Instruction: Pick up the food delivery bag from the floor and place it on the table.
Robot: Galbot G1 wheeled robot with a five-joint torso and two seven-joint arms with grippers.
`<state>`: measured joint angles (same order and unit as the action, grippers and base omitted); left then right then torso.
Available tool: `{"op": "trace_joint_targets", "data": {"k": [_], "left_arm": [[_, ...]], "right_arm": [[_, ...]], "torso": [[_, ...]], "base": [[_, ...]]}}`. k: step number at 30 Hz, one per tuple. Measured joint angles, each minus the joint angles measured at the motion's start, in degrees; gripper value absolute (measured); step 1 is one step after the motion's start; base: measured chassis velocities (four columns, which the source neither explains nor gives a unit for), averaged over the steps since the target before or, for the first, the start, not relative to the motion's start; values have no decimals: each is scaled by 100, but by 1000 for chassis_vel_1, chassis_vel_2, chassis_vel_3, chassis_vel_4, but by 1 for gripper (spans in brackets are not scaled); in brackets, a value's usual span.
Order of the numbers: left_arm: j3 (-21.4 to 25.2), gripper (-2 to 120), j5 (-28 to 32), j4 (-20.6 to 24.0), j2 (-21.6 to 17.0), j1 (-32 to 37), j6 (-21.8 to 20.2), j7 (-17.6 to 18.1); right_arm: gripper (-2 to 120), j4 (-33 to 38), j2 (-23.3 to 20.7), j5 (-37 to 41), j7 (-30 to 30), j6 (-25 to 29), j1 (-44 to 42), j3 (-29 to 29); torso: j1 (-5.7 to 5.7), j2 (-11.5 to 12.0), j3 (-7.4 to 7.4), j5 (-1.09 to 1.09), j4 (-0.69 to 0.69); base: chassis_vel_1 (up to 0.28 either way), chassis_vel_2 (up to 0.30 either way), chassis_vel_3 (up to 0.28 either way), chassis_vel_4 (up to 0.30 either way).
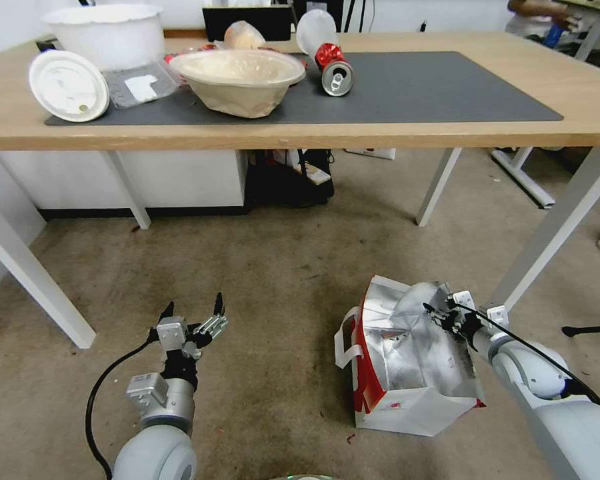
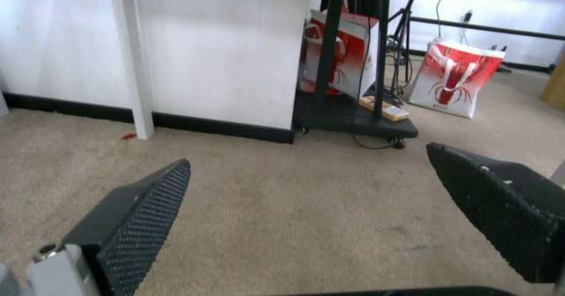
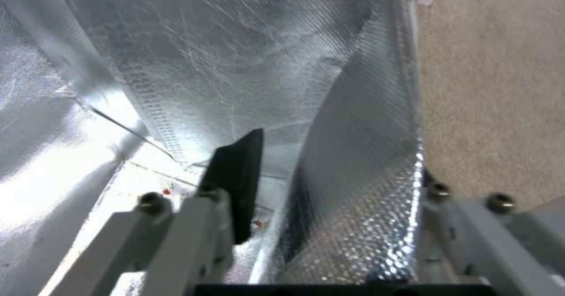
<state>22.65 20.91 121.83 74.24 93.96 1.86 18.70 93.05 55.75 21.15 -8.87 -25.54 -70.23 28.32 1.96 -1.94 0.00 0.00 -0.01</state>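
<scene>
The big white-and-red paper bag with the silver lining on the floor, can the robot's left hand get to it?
Probably yes: the left hand hangs open beside the white-and-red paper bag, with bare carpet floor between them.

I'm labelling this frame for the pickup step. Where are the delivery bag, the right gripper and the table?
food delivery bag [image 1: 407, 400], head view: its white outer side.
right gripper [image 1: 440, 313], head view: fingertips at the bag's foil wall.
table [image 1: 280, 137], head view: its front wooden edge.
</scene>
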Motion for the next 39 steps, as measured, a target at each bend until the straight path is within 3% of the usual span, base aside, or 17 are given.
{"op": "trace_joint_targets", "data": {"k": [3,4,9,10,13,15,17,18,21,22,25,26,30,31,34,37,39], "left_arm": [[-1,100,0,0,-1,3,5,4],[-4,100,-5,0,-7,9,23,15],[-4,100,-10,0,-14,3,56,22],[4,100,-12,-2,-21,3,70,30],[24,100,-11,-5,-27,3,77,40],[56,100,16,5,-40,16,80,38],[66,100,28,18,-44,26,80,24],[76,100,44,39,-46,40,81,1],[77,100,58,47,-21,38,102,-2],[77,100,58,47,-21,38,102,-2],[72,100,103,86,29,31,106,43],[72,100,103,86,29,31,106,43],[111,100,129,141,56,35,67,60],[111,100,129,141,56,35,67,60],[135,100,129,175,62,47,37,60],[195,100,125,269,81,59,-83,101],[208,100,126,289,86,58,-118,117]], "right_arm": [[34,-2,0,0,0,6,0,-3],[21,-22,0,-10,-13,25,2,-12],[8,-38,-1,-31,-37,38,18,-18],[0,-61,-17,-27,-112,147,35,-23],[0,-98,-43,56,-307,429,57,-23],[0,-171,-126,317,-960,1167,65,20],[0,-181,-165,443,-1182,1373,60,35],[0,-184,-289,795,-1762,1869,38,59],[0,-202,-489,1191,-2763,2415,41,116],[0,-202,-489,1191,-2763,2415,41,116],[0,-374,-705,1674,-4176,2871,200,143],[0,-374,-705,1674,-4176,2871,200,143],[0,-469,-963,2471,-5594,2748,523,121],[0,-469,-963,2471,-5594,2748,523,121],[0,-407,-1075,2904,-6074,2386,651,85],[0,-185,-1258,3455,-6973,1675,777,11],[0,-127,-1294,3535,-7142,1526,782,-7]], "torso": [[0,0,0,0,0],[0,-1,0,0,0],[0,0,0,0,0],[0,-1,0,0,0],[0,-1,0,0,0],[0,-1,0,1,0],[1,-1,0,1,0],[0,-1,0,0,1],[0,-1,0,0,0],[0,-1,0,0,0],[0,-2,0,2,0],[0,-2,0,2,0],[0,-2,0,1,0],[0,-2,0,1,0],[1,-2,0,1,0],[0,-2,0,0,1],[1,-2,0,-1,1]], "base": [[0,0,0,0],[0,0,0,0],[0,0,0,0],[0,0,0,0],[0,0,0,0],[0,0,0,0],[0,0,0,0],[0,0,0,0],[0,0,0,0],[0,0,0,0],[0,0,0,0],[0,0,0,0],[0,0,0,0],[0,0,0,0],[0,0,0,0],[0,0,0,0],[0,0,0,0]]}}
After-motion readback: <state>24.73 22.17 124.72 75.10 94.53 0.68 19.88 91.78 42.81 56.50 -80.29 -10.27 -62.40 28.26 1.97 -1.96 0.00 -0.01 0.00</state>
